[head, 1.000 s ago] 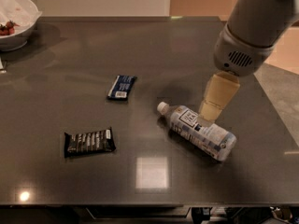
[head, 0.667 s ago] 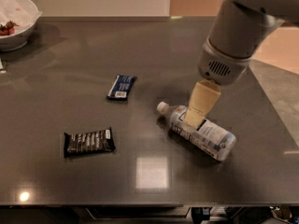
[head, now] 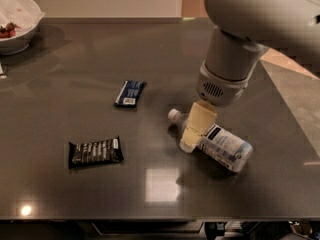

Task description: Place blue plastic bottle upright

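Cream end effector (head: 190,140) hides shoulder of lying blue plastic bottle (head: 226,147); grip state unclear.

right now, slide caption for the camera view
Pincer at the neck of the blue plastic bottle lying on its side on the dark table.

One camera looks steeply down from above the near edge of the dark desk (head: 75,54), facing the far wall. It sits close: the desk fills almost the whole view, near edge along the bottom, right edge slanting off at the right, a white bowl (head: 17,39) cropped at the far left corner. The arm (head: 260,14) looms large at top right, with the pincer (head: 196,130) right of centre at the blue plastic bottle (head: 227,148)
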Controlling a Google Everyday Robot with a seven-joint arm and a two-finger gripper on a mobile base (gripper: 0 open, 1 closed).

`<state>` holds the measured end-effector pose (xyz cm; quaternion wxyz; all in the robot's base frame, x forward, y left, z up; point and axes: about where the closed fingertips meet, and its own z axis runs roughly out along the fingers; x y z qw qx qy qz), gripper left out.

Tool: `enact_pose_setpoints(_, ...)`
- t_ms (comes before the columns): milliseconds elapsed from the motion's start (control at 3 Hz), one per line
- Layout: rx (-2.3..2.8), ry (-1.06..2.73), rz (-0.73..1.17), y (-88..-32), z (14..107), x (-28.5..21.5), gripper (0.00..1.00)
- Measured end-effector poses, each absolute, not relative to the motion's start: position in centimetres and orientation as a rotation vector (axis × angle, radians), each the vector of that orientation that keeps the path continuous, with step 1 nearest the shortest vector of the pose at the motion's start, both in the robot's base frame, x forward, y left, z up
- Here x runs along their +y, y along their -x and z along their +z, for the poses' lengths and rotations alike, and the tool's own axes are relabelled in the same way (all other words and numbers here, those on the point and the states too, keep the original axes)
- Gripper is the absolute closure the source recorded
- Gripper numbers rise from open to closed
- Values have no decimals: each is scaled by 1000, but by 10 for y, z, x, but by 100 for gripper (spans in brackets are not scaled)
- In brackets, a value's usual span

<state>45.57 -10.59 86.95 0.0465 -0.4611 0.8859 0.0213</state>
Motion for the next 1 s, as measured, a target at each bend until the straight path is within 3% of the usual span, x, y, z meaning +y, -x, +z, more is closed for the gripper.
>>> enact_pose_setpoints(667,2799,1324,24,-453,844,-96,0)
enact_pose_setpoints(1000,2824,1301,5,-455,839,-95,16)
